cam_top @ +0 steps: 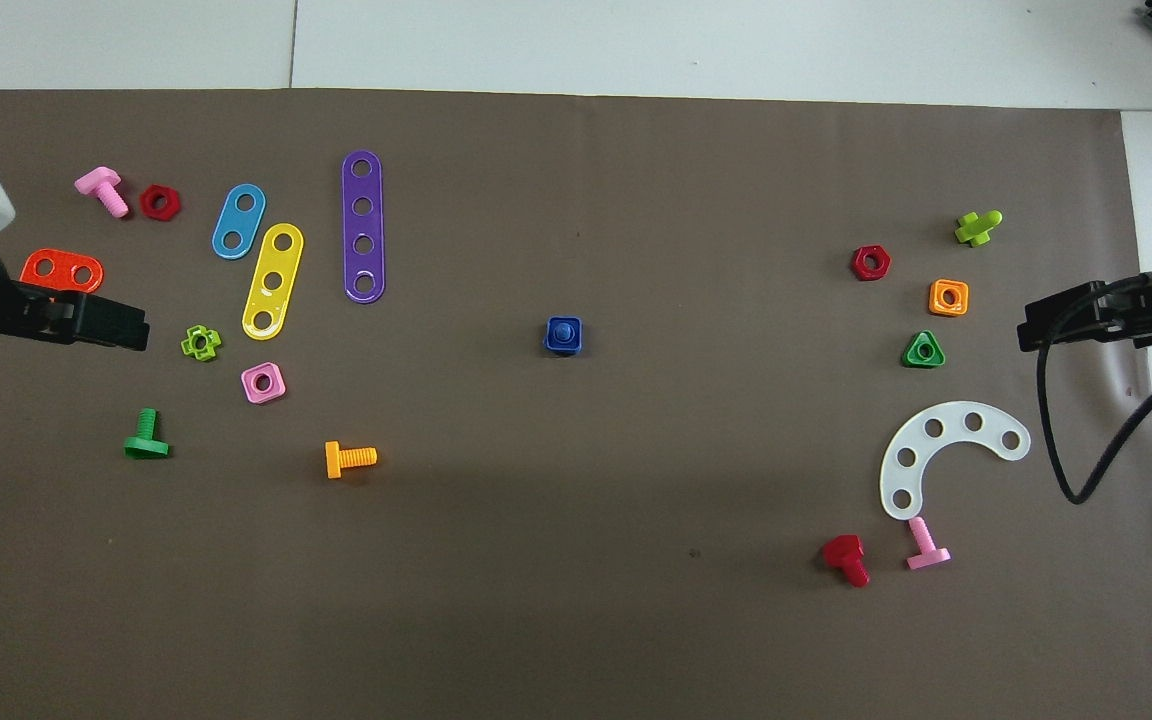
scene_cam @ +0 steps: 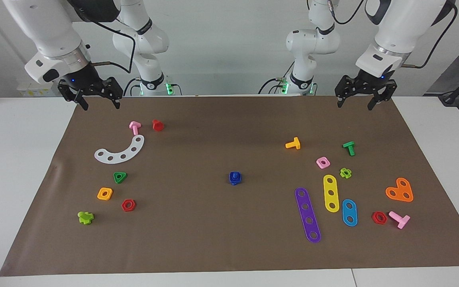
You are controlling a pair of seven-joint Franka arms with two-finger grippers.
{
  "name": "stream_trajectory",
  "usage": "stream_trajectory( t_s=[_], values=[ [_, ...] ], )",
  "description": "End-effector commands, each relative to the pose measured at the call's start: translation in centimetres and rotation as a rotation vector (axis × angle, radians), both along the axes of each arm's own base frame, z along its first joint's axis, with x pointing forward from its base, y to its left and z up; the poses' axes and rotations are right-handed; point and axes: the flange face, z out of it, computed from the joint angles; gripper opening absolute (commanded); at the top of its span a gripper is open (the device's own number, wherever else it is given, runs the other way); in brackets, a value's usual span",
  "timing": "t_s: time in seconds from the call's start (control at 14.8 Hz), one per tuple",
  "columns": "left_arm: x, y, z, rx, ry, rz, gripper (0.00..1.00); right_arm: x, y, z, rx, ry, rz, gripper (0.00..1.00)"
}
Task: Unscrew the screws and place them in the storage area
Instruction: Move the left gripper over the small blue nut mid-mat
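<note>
The left gripper (scene_cam: 360,100) hangs with its fingers spread and nothing between them, over the brown paper mat (scene_cam: 229,247), about midway between its long edges, at the left arm's end of the tabletop (scene_cam: 10,159). In the overhead view it covers part of the orange heart-shaped plate (cam_top: 61,271). The right gripper (scene_cam: 97,103) also has its fingers spread and empty — it hovers over the mat at the right arm's end, near the orange square nut and the green triangle nut.

The small dark-blue plastic screw (scene_cam: 234,175) stands at the middle of the mat, its stem up, seated in a dark-blue square nut (cam_top: 563,336), well apart from both grippers.

The storage area lies toward the right arm's end — the white curved five-hole strip (scene_cam: 120,151), the green triangle nut (scene_cam: 120,177), the orange square nut (scene_cam: 104,193) and the red hexagon nut (scene_cam: 128,205) mark it. A lime-green cross-headed piece (scene_cam: 85,217) lies just beside them, farther from the robots.
</note>
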Motion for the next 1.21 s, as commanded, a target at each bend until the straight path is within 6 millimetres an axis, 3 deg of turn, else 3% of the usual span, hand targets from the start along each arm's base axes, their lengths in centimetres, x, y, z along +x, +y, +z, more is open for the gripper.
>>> stream_trajectory(
  t_s=[0.0,0.2,0.34,0.54,0.67,0.88,1.15],
  values=[
    [0.2,-3.9,-3.0,0.008,-0.026,-0.029,1.00,-0.2,-0.4,0.0,0.001,-0.008,0.004,1.00],
    [1.2,-10.8,-7.0,-0.003,-0.032,-0.019,1.00,-0.2,-0.4,0.0,0.001,-0.008,0.004,1.00],
    [1.9,-15.6,-10.7,-0.004,-0.042,0.023,1.00,-0.2,-0.4,-0.1,0.001,-0.007,0.002,1.00],
    [2.3,-19.0,-12.7,-0.031,-0.088,0.003,1.00,-0.4,-0.3,-0.3,0.001,-0.002,0.002,1.00],
    [2.2,-23.8,-16.8,-0.016,-0.047,-0.031,1.00,-0.4,-0.3,-0.2,0.004,-0.005,0.002,1.00],
    [3.3,-28.4,-20.3,-0.023,-0.043,0.025,1.00,-0.4,-0.2,-0.1,0.007,-0.010,0.002,1.00],
    [3.6,-31.2,-24.7,-0.060,-0.081,0.055,0.99,-0.3,-0.3,-0.1,0.007,-0.011,0.002,1.00]
  ],
)
